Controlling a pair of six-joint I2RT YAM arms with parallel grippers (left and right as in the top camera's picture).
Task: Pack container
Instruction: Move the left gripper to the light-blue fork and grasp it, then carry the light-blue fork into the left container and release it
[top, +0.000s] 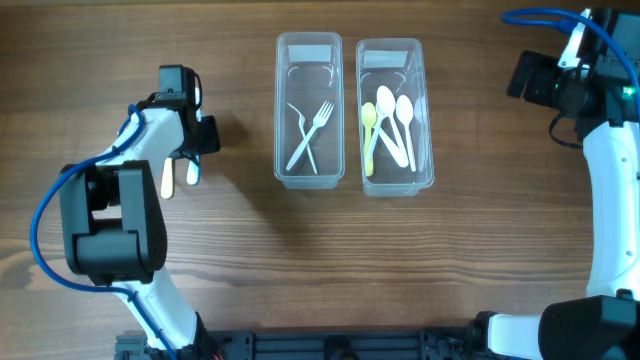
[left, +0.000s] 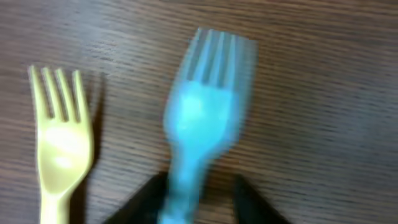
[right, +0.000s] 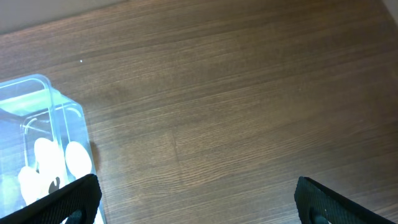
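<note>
Blue fork (left: 208, 109): at the left of the tabletop (top: 480, 270), well apart from both containers; picture blurred.
Left end effector (left: 198, 190): fingers straddle the blue fork's handle. They are closing, not yet clamped on it.
Yellow fork (left: 61, 143): lies just beside, tines the same way; judged next in turn.
Fork container (top: 281, 120): holds two pale forks, so it is the judged destination.
Spoon container (top: 429, 120): spoons only; sorting by type.
Right end effector (right: 198, 183): spread wide, empty, held clear beyond the spoon container.
</note>
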